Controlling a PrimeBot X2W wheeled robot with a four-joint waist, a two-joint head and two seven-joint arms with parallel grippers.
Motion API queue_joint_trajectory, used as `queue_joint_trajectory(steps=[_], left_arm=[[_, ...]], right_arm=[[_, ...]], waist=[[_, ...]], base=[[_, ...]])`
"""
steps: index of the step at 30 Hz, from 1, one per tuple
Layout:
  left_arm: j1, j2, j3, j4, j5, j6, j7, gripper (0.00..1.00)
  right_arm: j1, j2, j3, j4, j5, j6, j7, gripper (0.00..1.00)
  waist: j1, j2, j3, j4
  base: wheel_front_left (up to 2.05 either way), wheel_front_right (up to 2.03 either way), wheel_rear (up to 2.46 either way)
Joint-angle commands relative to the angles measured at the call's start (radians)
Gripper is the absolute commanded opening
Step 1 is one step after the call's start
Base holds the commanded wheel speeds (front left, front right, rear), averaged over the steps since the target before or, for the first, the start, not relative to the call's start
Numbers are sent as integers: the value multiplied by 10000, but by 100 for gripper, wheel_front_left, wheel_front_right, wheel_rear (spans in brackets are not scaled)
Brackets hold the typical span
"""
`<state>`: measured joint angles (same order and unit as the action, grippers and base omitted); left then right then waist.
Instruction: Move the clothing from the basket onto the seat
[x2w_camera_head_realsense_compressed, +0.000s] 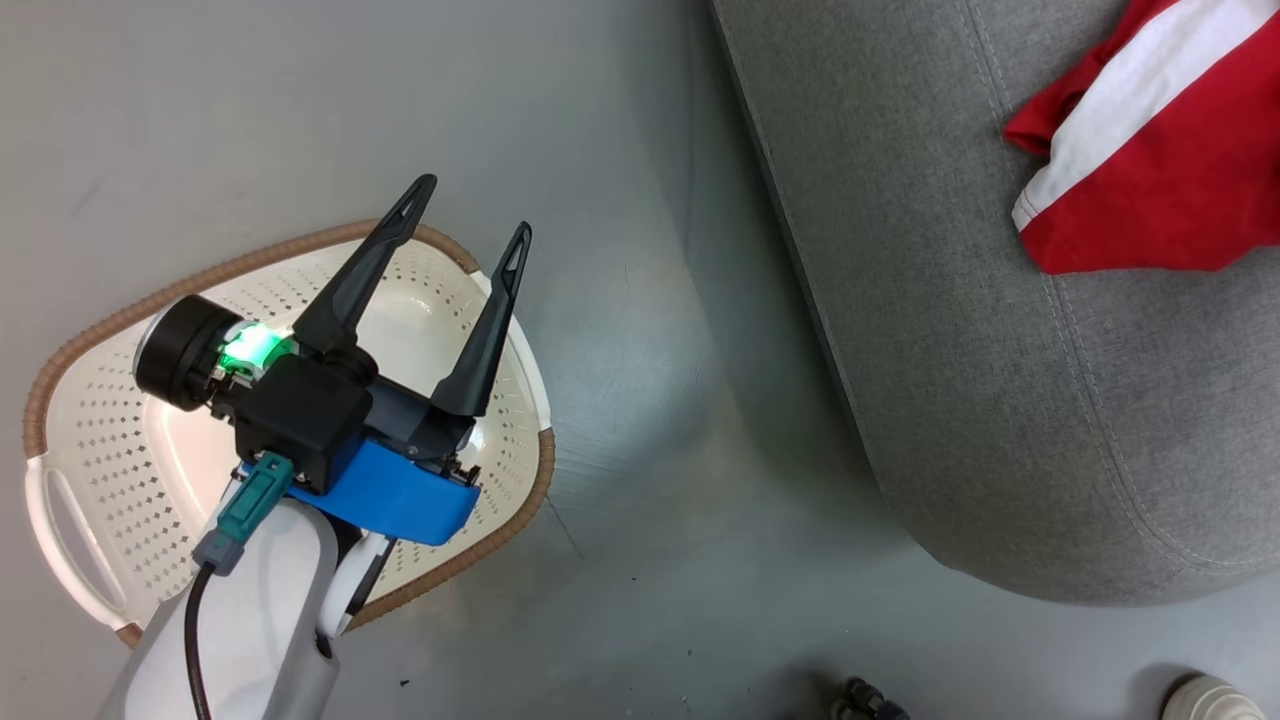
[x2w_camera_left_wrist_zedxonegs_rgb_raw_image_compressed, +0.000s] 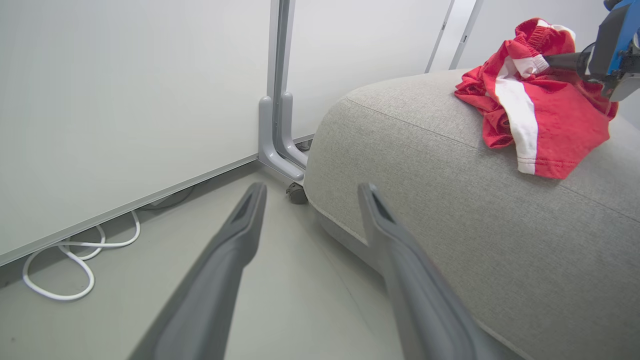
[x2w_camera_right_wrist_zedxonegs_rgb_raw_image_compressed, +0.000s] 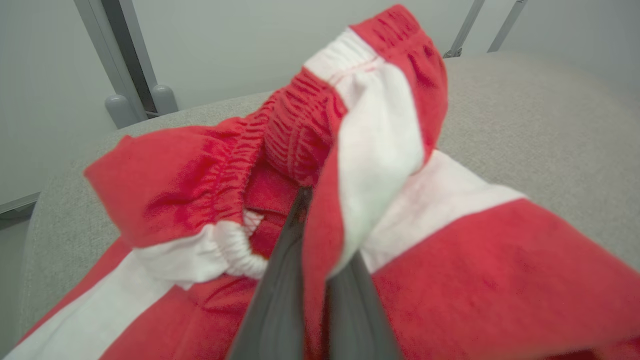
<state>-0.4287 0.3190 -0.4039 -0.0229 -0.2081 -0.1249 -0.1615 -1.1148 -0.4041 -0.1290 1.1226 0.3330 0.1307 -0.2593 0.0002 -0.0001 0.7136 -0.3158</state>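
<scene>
Red clothing (x2w_camera_head_realsense_compressed: 1150, 150) lay on the grey seat (x2w_camera_head_realsense_compressed: 1000, 380), far right, with the right gripper (x2w_camera_right_wrist_zedxonegs_rgb_raw_image_compressed: 305, 210) clenched on a fold. The basket (x2w_camera_head_realsense_compressed: 110, 440), near left, looked empty under the released left gripper (x2w_camera_head_realsense_compressed: 475, 204); the clothing still had to be carried over to it.

Floor (x2w_camera_head_realsense_compressed: 650, 300): grey, smooth, a bit shiny.
Wall (x2w_camera_left_wrist_zedxonegs_rgb_raw_image_compressed: 125, 100): white and plain.
Post (x2w_camera_left_wrist_zedxonegs_rgb_raw_image_compressed: 277, 75): grey metal, against the wall, its foot on the floor.
Cable (x2w_camera_left_wrist_zedxonegs_rgb_raw_image_compressed: 55, 297): white, looped on the floor by the wall.
</scene>
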Motion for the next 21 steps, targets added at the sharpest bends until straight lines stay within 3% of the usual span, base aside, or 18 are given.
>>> queue_joint_trajectory(steps=[1,3,4,5,6,7,21], left_arm=[[-24,1,8,69,-31,25,-93,100],[24,-8,37,167,-95,77,-151,100],[52,-28,38,233,-125,98,-182,100],[85,-56,27,310,-142,104,-198,100],[115,-79,7,416,-189,103,-228,100],[130,-117,-22,511,-222,102,-259,100],[1467,-1360,193,2319,-1068,191,-1040,100]], right_arm=[[188,-23,-45,40,-98,1,-47,0],[188,-19,-63,23,-166,1,-57,0],[200,14,-45,-1,-207,1,-62,7],[238,50,-17,-25,-228,1,-66,31],[300,69,20,-30,-265,1,-64,74],[371,76,56,-24,-297,1,-63,100],[2421,-130,1500,-364,-751,1,52,100]], waist=[[-2,1,-115,53],[-2,1,-222,62],[-2,1,-300,64],[-2,1,-393,68],[-2,1,-507,74],[-2,1,-642,88],[-2,1,-4447,736]], base=[[0,0,0],[0,0,0],[0,0,0],[0,0,0],[0,0,0],[0,0,0],[0,0,0]])
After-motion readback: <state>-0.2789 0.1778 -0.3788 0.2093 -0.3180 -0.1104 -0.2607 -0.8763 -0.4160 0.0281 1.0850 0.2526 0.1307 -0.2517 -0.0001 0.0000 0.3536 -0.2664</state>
